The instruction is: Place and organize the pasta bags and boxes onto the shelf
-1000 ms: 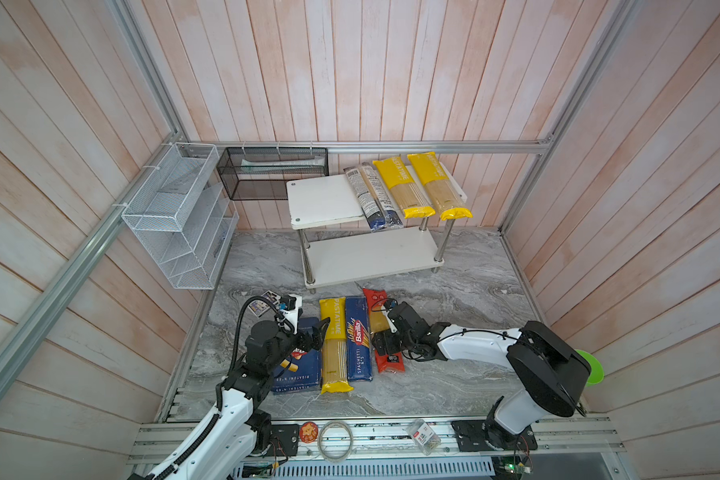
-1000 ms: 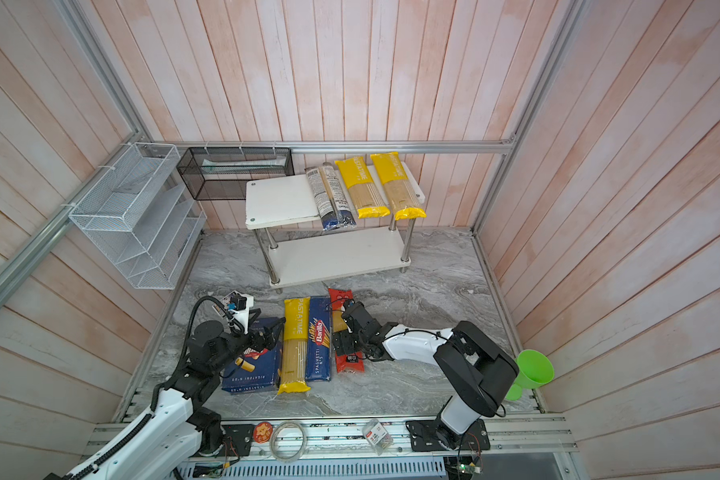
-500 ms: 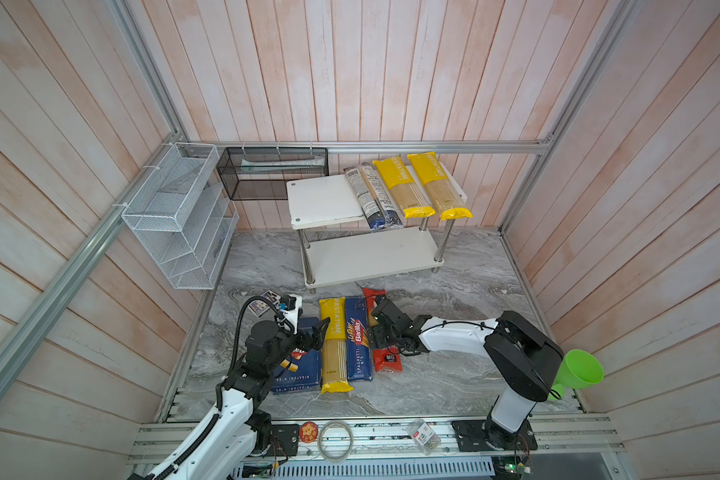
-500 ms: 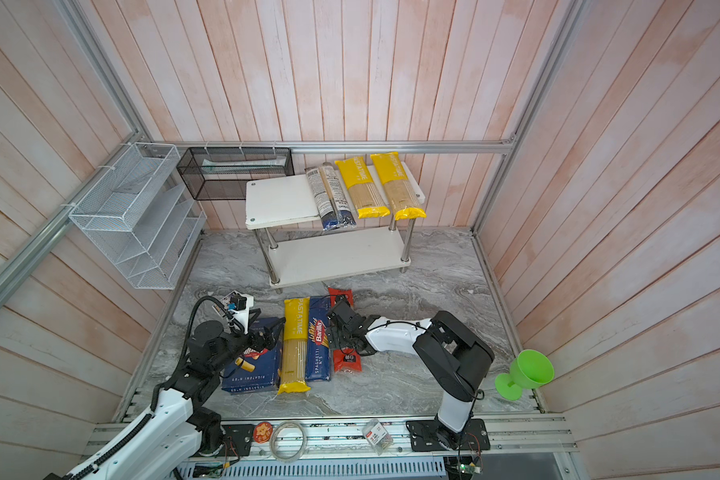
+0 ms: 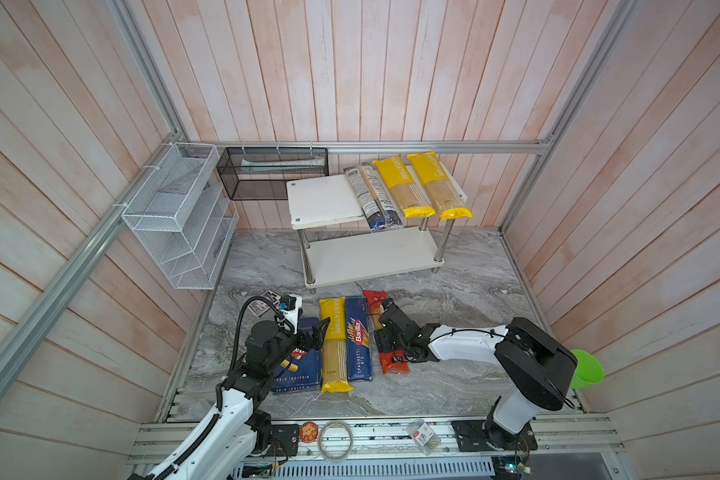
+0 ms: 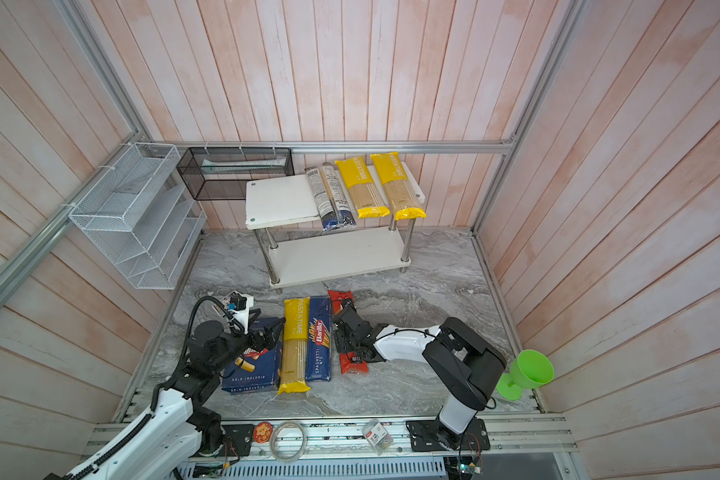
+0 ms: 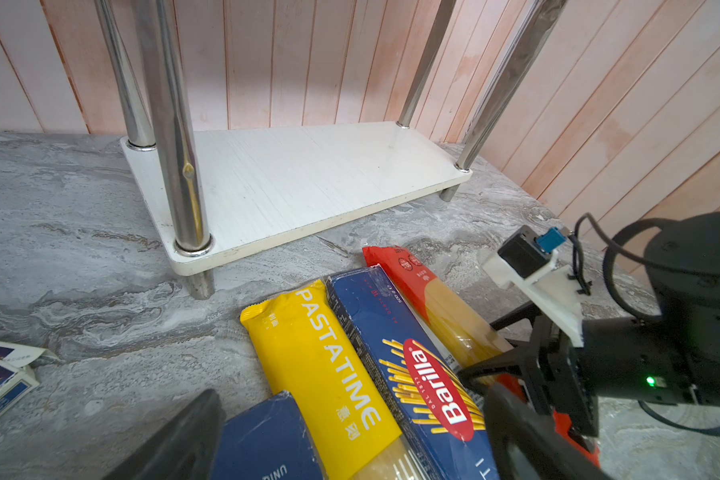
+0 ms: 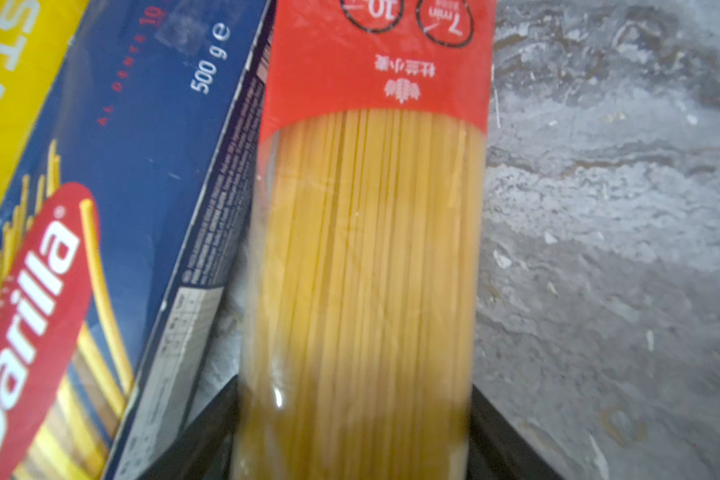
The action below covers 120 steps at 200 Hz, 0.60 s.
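My right pincer (image 8: 356, 415) is partly closed round the red bag (image 8: 375, 249), a black finger (image 8: 208, 419) against each long side of its clear middle. The bag lies flat on the marble surface (image 5: 454, 299), midway between its side edges, before the shelf (image 5: 371, 257) and beside the spaghetti box (image 5: 358, 345). My left pincer (image 7: 352, 399) hangs wide open above the yellow bag (image 7: 329, 365).

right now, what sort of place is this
Probably a mock pantry built as a robot test cell: plank walls on an aluminium frame, a small white shelf with pasta bags, and two robot arms bolted to a front rail.
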Available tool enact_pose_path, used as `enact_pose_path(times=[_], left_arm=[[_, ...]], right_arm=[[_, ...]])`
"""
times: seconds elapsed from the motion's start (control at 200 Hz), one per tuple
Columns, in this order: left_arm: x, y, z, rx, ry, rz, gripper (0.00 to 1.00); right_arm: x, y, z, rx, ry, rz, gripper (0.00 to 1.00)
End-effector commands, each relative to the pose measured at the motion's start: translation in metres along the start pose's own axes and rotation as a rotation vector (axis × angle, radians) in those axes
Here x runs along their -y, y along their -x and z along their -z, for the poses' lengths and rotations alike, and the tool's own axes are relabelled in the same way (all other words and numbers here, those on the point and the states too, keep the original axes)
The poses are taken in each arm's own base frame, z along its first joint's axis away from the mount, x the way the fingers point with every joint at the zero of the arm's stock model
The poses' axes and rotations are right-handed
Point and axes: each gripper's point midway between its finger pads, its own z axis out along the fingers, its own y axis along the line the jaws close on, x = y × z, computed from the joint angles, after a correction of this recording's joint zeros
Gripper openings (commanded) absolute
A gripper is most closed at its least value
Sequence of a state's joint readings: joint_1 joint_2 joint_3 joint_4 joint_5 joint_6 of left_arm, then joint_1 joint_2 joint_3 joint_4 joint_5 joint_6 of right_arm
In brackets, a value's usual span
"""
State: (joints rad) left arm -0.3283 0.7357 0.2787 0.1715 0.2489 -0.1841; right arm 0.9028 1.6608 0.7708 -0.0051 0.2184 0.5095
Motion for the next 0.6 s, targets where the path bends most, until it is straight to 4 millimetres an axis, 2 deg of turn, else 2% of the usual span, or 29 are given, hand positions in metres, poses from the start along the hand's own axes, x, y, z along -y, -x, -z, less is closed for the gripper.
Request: enact_pose_path(times=[0.0,0.205,0.285,0.595], left_arm=[[0.001,0.005,0.001,0.016,0.0,-0.01,1.0],[0.001,0.005,0.002,0.016,0.001,-0.008,1.0],[0.001,0.005,0.002,0.017,0.002,-0.009,1.0],[0.001,0.005,0.002,0.016,0.002,-0.009,1.0]], right_arm=[[0.006,-0.023,-0.001,-0.063,-0.01,0.006,0.67],[0.007,-0.03,-0.004,-0.074,-0.014,0.001,0.57],[0.005,-0.025,-0.002,-0.058,-0.003,-0.003,0.48],[-0.003,-0.004,0.02,0.022,0.052,-0.033,0.35]])
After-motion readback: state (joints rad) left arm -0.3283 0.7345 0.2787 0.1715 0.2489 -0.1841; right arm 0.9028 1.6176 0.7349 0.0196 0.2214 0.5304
